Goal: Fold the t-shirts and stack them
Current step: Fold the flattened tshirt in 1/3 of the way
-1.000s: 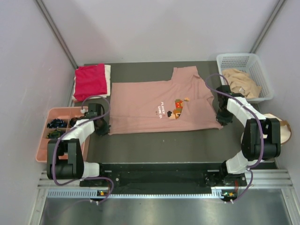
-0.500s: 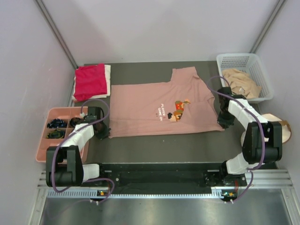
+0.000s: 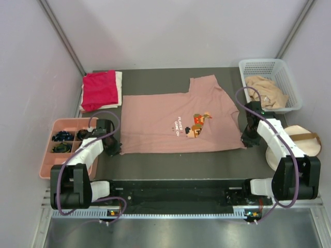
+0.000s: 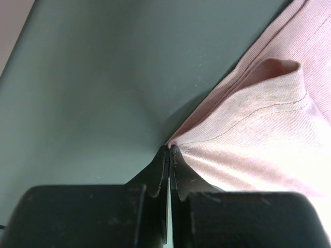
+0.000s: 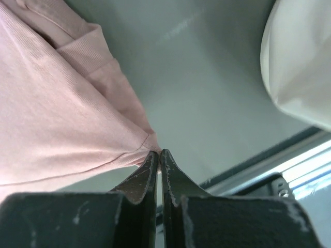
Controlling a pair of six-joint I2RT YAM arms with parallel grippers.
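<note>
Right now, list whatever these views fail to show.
- Top view: white text on the pink t-shirt, too small.
- Top view: whatever lies under the red t-shirt, covered by it.
- Top view: dark bits in the pink tray, too small.
- Right wrist view: cream bag, cut by the frame's edge.

I work on a dark grey tabletop (image 3: 170, 165). Behind it rises a plain, pale lilac back wall (image 3: 181, 31). A matching left wall (image 3: 26, 77) and right wall (image 3: 316, 46) close it in at the sides. A grey metal post (image 3: 62, 36) slants up from its far left corner, and another from its far right. An aluminium rail (image 3: 176, 209) runs along its near edge, with a brushed steel sheet (image 3: 176, 233) in front. The light is soft and even.
</note>
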